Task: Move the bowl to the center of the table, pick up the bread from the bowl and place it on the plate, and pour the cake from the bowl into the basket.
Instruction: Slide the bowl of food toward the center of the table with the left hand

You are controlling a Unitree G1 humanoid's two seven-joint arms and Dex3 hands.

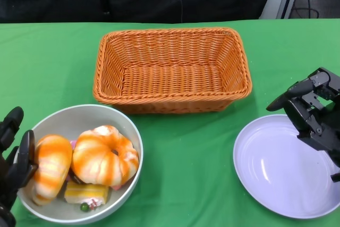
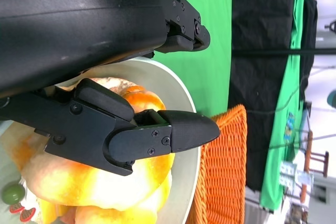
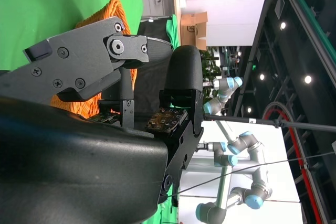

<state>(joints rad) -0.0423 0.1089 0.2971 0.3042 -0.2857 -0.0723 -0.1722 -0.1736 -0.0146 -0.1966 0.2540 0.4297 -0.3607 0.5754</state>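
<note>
The grey bowl (image 1: 133, 131) sits at the table's near left and holds two orange-and-white breads (image 1: 103, 155) (image 1: 50, 166) and a yellow cake slice (image 1: 87, 192). My left hand (image 1: 13, 158) straddles the bowl's left rim: one finger (image 2: 157, 135) lies inside over a bread (image 2: 105, 182), the others stay outside the rim (image 2: 184, 93) with a gap showing. The white plate (image 1: 276, 168) lies at the near right. My right hand (image 1: 311, 112) hovers over the plate's far right edge, fingers together and empty. The orange wicker basket (image 1: 170, 33) stands empty at the centre back.
Green cloth (image 1: 186, 174) covers the table between the bowl and the plate. The basket (image 2: 220, 171) stands just past the bowl, and its weave (image 3: 105, 14) shows beyond my right hand's fingers (image 3: 184, 93). A dark backdrop runs behind the table's far edge.
</note>
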